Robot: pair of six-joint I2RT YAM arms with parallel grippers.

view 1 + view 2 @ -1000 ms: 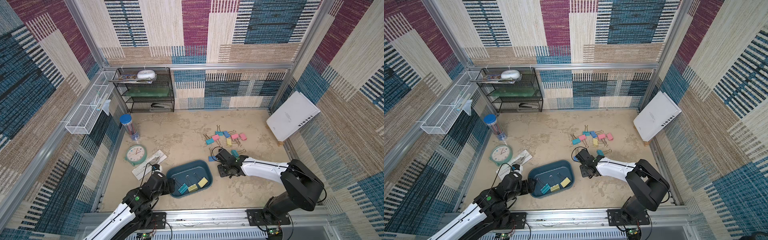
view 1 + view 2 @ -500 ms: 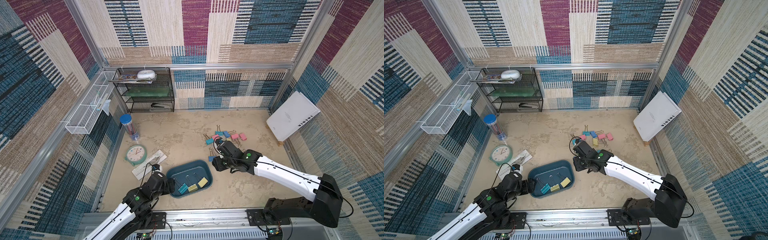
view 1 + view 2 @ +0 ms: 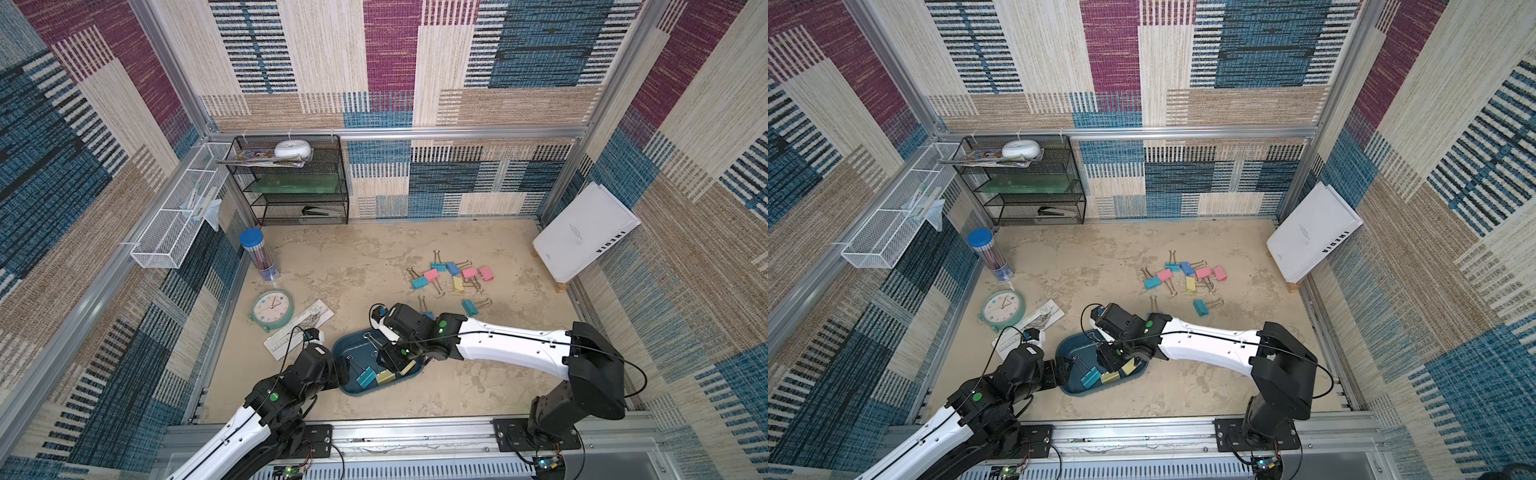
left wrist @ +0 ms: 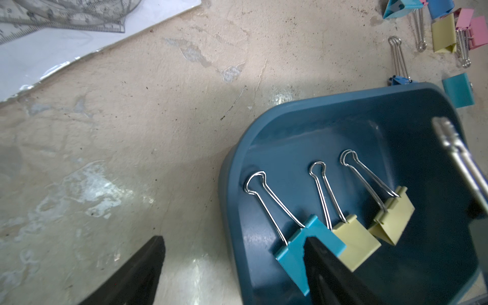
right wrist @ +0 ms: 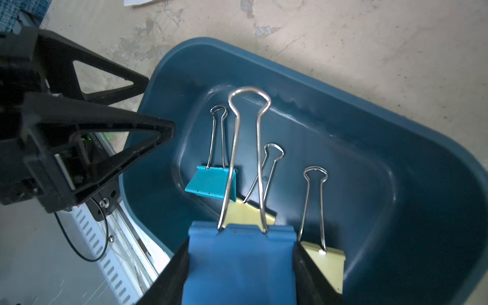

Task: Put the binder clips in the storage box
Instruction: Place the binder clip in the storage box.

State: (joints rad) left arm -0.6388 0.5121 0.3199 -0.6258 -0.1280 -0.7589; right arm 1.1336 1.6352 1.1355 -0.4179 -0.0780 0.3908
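The right gripper (image 5: 241, 253) pinches a blue binder clip (image 5: 241, 266) by its body, wire handles pointing ahead. It hangs over the storage box (image 5: 317, 87), inside the rim. Below it in the box lie a teal clip (image 5: 211, 182) and two yellow clips (image 5: 248, 214), in a row along the near long side; the rest of the box floor is bare. The left gripper (image 4: 233, 239) is spread wide astride the box's end rim, one finger inside, one outside. Beyond the box's far rim the table (image 3: 374, 257) is open up to the loose clips (image 3: 451, 274).
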